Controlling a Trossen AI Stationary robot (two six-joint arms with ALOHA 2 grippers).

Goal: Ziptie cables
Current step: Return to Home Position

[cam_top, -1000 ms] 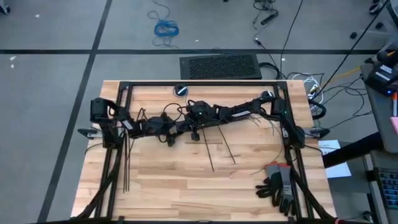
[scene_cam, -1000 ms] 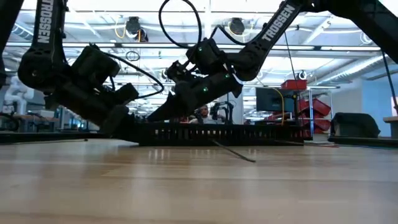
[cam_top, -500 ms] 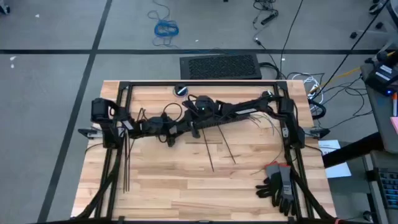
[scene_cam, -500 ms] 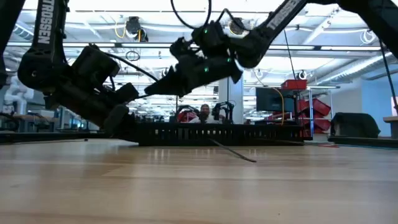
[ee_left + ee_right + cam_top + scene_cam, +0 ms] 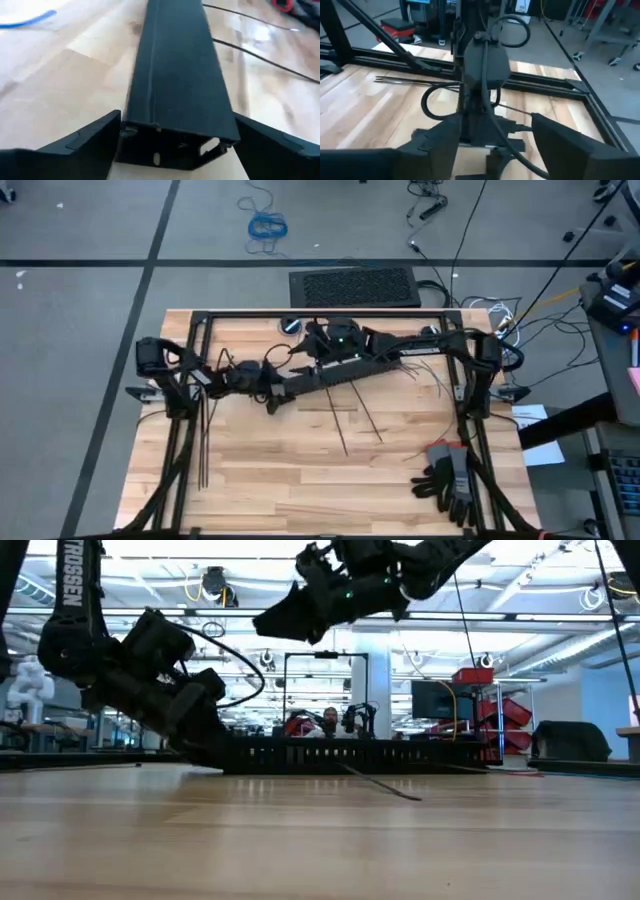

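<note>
The left end effector (image 5: pixel 177 120) sits low on the table (image 5: pixel 280 480) at the 8 o'clock end of the closed black duct (image 5: pixel 340 375). Its fingers (image 5: pixel 85 142) stand apart, one on each side of that end, and press on it from both sides, gripping it. In the high view the duct's long axis runs from 8 o'clock to 2 o'clock, straight ahead of this end effector. The cables (image 5: pixel 418 368) show only as thin splayed ends at the duct's 2 o'clock end; the rest presumably lies inside. Loose zipties (image 5: pixel 342 428) lie on the table toward 6 o'clock of the duct, with more (image 5: pixel 204 442) near the left arm's base.

The right end effector (image 5: pixel 265 625) hangs high above the duct, fingers apart and holding nothing.

The left arm is the nearer one. To retreat cleanly it would likely need to let go of the duct and back out toward 8 o'clock, along the duct's axis, so as not to drag the duct sideways.
</note>
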